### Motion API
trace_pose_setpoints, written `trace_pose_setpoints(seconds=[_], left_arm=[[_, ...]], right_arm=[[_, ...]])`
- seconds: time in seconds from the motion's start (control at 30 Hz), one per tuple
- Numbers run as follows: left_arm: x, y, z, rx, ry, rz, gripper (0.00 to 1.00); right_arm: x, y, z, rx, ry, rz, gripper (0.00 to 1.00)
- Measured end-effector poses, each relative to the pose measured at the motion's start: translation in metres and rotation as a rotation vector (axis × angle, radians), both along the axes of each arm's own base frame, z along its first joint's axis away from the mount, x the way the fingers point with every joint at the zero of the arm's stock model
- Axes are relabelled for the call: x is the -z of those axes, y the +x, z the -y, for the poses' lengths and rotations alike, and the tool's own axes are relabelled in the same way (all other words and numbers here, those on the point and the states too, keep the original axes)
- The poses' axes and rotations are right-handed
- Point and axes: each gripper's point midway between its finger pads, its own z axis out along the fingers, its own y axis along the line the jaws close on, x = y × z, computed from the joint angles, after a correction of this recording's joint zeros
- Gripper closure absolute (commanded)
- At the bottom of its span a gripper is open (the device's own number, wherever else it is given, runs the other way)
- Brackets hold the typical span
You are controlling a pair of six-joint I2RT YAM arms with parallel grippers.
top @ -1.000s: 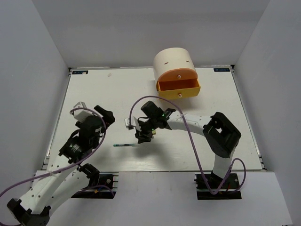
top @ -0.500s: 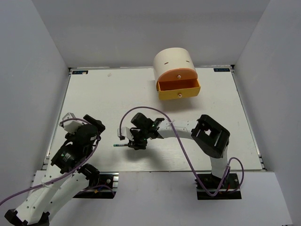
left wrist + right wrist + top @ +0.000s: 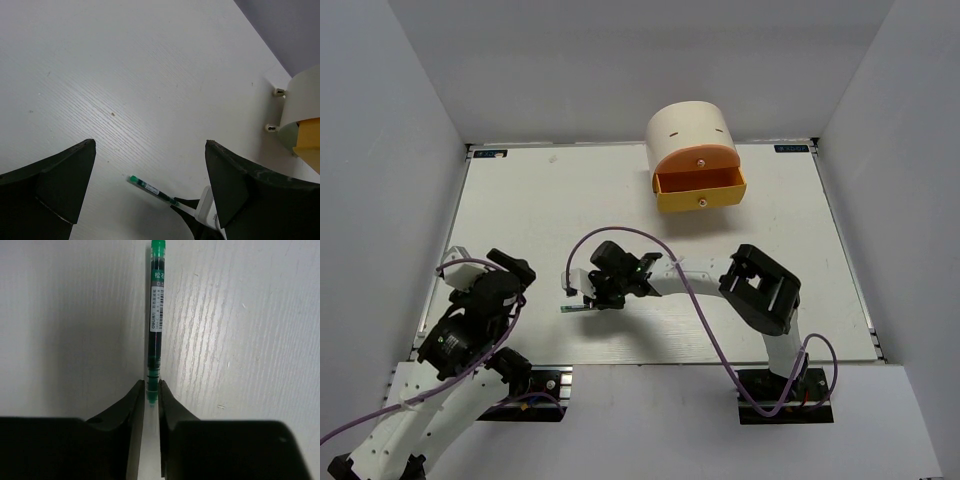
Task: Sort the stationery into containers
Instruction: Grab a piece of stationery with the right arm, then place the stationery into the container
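Note:
A slim green-white pen point(image 3: 572, 309) lies flat on the white table, left of centre near the front. My right gripper point(image 3: 590, 301) is low over the table and shut on the pen's right end. In the right wrist view both fingers pinch its green tip point(image 3: 152, 391), and the pen point(image 3: 156, 315) runs straight away from them. My left gripper point(image 3: 510, 267) is open and empty, held above the table at the near left. Its view shows the pen point(image 3: 150, 188) between the wide-apart jaws. The cream organizer point(image 3: 692, 135) stands at the far back with its yellow drawer pulled open.
The yellow drawer point(image 3: 698, 203) with a small knob sits under an orange one. The organizer's edge also shows in the left wrist view point(image 3: 305, 100). The right arm's purple cable point(image 3: 620, 238) loops over the table. Grey walls close in the table's left, back and right.
My right gripper has moved left and toward the near edge, come down to the pen and shut on its end. My left arm has drawn back toward the near left.

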Motion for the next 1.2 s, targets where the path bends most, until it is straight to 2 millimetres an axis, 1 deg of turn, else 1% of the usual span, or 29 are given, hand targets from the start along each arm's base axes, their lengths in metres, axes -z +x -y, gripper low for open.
trace_pose_setpoints(seconds=[0.1, 0.17, 0.27, 0.33, 0.43, 0.63, 0.77, 0.87, 1.0, 1.1, 1.2], left_arm=[[-0.001, 0.000, 0.000, -0.001, -0.002, 0.003, 0.00], [-0.001, 0.000, 0.000, 0.000, -0.005, 0.006, 0.00], [-0.003, 0.002, 0.002, 0.002, -0.013, 0.016, 0.00], [-0.005, 0.003, 0.003, 0.004, -0.022, 0.026, 0.00], [-0.007, 0.005, 0.005, 0.010, -0.032, 0.036, 0.00], [-0.011, 0.010, 0.011, 0.023, -0.055, 0.057, 0.00], [-0.012, 0.013, 0.014, 0.026, -0.058, 0.062, 0.00], [-0.010, 0.013, 0.015, 0.031, -0.057, 0.058, 0.00], [-0.008, 0.016, 0.019, 0.042, -0.063, 0.062, 0.00], [-0.005, 0.019, 0.023, 0.054, -0.069, 0.060, 0.00], [-0.002, 0.024, 0.029, 0.066, -0.069, 0.055, 0.00]], right_arm=[[-0.002, -0.003, 0.001, -0.016, 0.014, -0.010, 0.92], [-0.001, -0.008, 0.006, -0.030, 0.015, -0.024, 0.95], [-0.001, -0.016, 0.016, -0.039, 0.005, -0.049, 0.96], [-0.002, -0.017, 0.023, -0.030, -0.005, -0.066, 0.96], [-0.012, -0.013, 0.029, -0.004, 0.000, -0.075, 0.98], [-0.047, 0.014, 0.037, 0.061, 0.070, -0.040, 0.98], [-0.058, 0.027, 0.043, 0.096, 0.088, -0.018, 0.98], [-0.069, 0.042, 0.049, 0.137, 0.102, 0.015, 0.98], [-0.090, 0.073, 0.064, 0.219, 0.132, 0.074, 0.98], [-0.117, 0.102, 0.078, 0.291, 0.174, 0.130, 0.98], [-0.149, 0.132, 0.094, 0.364, 0.225, 0.196, 0.99]])
